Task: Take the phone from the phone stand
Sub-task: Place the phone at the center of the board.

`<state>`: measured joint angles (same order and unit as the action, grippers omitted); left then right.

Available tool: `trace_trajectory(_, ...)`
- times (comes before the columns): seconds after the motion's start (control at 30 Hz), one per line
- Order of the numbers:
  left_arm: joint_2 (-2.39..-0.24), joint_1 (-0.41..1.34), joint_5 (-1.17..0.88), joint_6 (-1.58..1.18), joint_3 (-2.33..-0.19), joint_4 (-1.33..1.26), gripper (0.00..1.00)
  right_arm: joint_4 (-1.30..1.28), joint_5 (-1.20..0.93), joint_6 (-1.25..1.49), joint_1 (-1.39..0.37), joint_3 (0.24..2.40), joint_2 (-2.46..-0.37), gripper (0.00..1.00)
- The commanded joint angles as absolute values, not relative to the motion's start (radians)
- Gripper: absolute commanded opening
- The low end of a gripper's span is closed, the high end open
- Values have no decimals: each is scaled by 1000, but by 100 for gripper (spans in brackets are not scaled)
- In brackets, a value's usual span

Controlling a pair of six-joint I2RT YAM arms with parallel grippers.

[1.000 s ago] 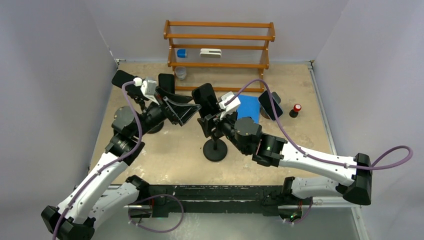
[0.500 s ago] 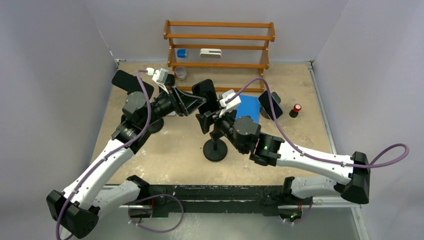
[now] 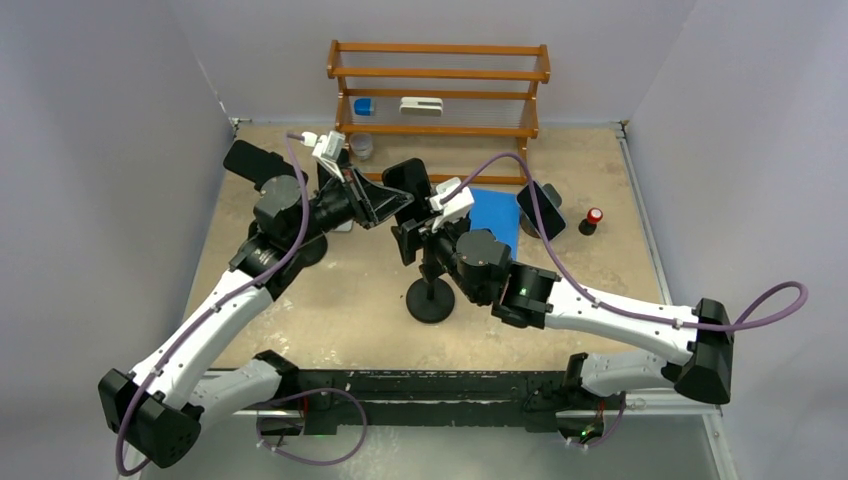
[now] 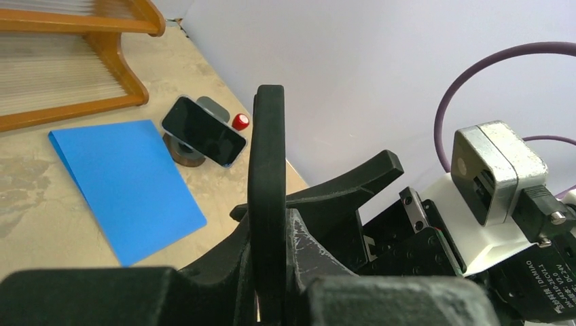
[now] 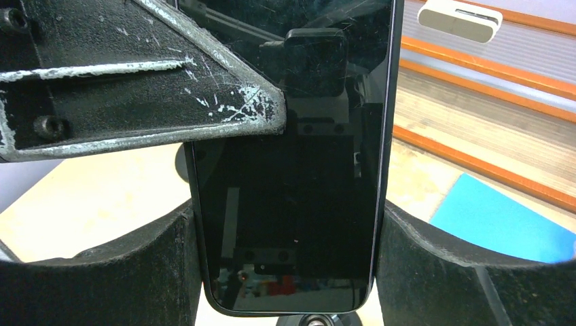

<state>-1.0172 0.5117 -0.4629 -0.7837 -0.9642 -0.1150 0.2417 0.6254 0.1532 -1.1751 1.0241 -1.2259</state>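
Observation:
The black phone point(image 3: 410, 183) is held upright in the air, off the black phone stand point(image 3: 431, 301) mid-table. My right gripper point(image 3: 424, 236) is shut on the phone's lower part. In the right wrist view the phone point(image 5: 292, 136) fills the gap of the right gripper point(image 5: 289, 234), and both pads touch its long edges. My left gripper point(image 3: 397, 206) comes in from the left and is shut on the phone's upper part. In the left wrist view the phone point(image 4: 268, 136) shows edge-on, pinched in the left gripper point(image 4: 270, 227). The stand's head is mostly hidden behind the phone.
A second phone point(image 3: 541, 208) sits on a round stand at the right, next to a blue sheet point(image 3: 497, 218) and a small red-capped object point(image 3: 593, 218). A third phone point(image 3: 250, 160) stands at the left. A wooden rack point(image 3: 438, 90) lines the back.
My left gripper swung right to the phone and shut on its upper part. The right gripper kept its hold and shifted slightly left.

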Motion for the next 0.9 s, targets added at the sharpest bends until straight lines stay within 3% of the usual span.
trace_trajectory(0.0, -942, 509, -408, -722, -973, -118, 0, 303, 535, 175, -1185, 1090, -1182, 70)
trace_trajectory(0.07, -914, 508, -363, -696, -973, -86, 0, 291, 512, 173, -1184, 1082, -1162, 90)
trace_trajectory(0.13, -889, 509, -337, -678, -976, -71, 0, 272, 497, 176, -1185, 1085, -1141, 99)
trace_trajectory(0.37, -866, 509, -258, -564, -1065, 152, 0, 164, 503, 210, -1184, 1103, -1023, 99)
trace_trajectory(0.6, -888, 509, -261, -385, -1153, 525, 0, 166, 513, 183, -1184, 954, -809, 99)
trace_trajectory(0.87, -976, 509, -364, -381, -1064, 728, 0, 174, 495, 217, -1184, 853, -728, 99)
